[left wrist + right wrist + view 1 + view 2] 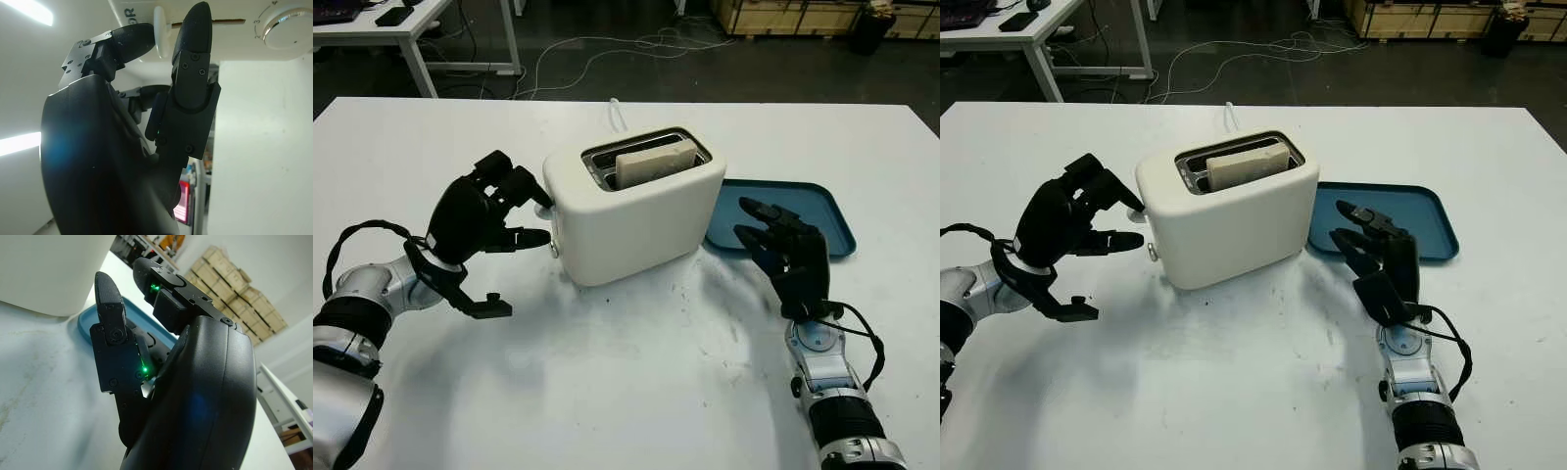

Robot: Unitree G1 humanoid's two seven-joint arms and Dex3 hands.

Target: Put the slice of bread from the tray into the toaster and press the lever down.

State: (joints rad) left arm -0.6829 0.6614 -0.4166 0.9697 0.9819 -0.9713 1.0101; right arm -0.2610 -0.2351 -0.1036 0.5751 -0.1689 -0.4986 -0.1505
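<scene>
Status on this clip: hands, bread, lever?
Left hand at white toaster's lever, fingers touching it. Right hand open by blue tray. Bread slice in slot.

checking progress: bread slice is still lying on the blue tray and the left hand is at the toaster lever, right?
Not quite. The bread slice stands in the toaster slot, as the left eye view shows; the blue tray holds none. The left hand is at the lever.

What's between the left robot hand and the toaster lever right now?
Nothing visible. The left robot hand is at the toaster's end face, and in the left wrist view its fingertips sit on either side of the white lever. The bread is already in the slot.
</scene>
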